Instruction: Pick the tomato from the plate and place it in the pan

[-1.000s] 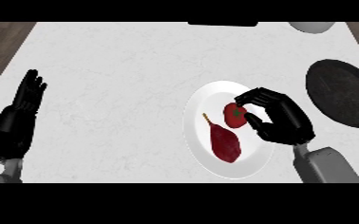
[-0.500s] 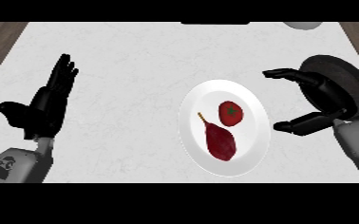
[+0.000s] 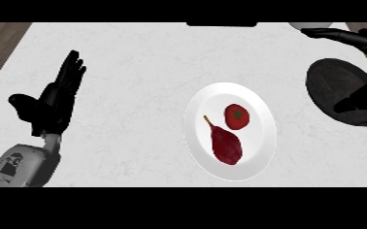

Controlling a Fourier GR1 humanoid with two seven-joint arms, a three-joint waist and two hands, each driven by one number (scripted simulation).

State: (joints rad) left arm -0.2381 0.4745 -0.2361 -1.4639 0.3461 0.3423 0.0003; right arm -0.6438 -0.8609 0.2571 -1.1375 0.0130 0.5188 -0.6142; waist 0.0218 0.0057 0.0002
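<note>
Change: since half a second ago we see our right hand has swung out to the far right edge, well apart from the plate; the tomato has not moved.
Right hand: only dark fingers show, at the upper right corner and again at the right edge over the pan; they look spread and hold nothing.
Left hand: we have it resting at the left of the worktop, fingers straight and pointing up, thumb out to the side, nothing in it.
Tomato: it lies on the white plate, in the upper right part, green stalk end facing up.
Beside it: a dark red pear-shaped fruit with a thin stem lies just below and left of the tomato, on the same plate.
Pan: dark and round, on the worktop right of the plate, not touching it; we see nothing inside it.
</note>
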